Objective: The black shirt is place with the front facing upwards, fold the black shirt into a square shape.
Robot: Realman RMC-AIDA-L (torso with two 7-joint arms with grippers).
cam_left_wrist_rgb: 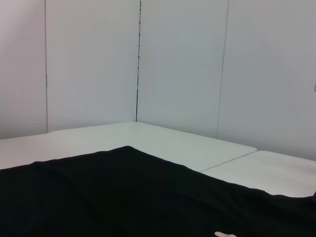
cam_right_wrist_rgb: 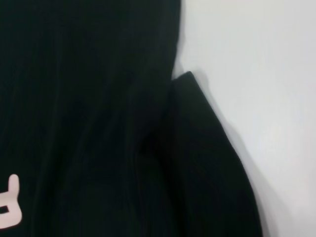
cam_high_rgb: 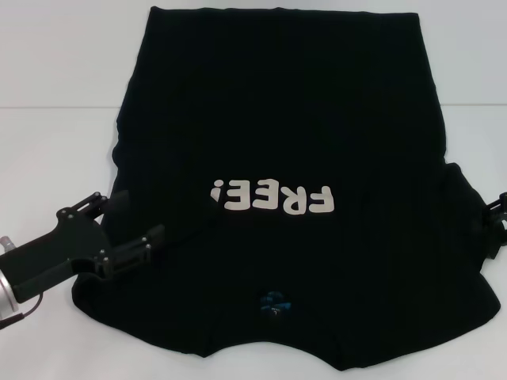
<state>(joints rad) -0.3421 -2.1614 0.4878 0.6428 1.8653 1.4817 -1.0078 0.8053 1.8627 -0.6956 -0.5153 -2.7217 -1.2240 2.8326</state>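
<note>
We saw the black shirt [cam_high_rgb: 293, 142] flat, front up, filling frame centre; white "FREE!" txt upside down, collar at bottom.

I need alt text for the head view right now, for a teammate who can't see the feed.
A black shirt lies spread front up on a white table, its white "FREE!" lettering upside down to the camera and its collar nearest the robot. The left claw, fingers open, sits at the shirt's left sleeve; the right claw barely shows at the right sleeve.
</note>
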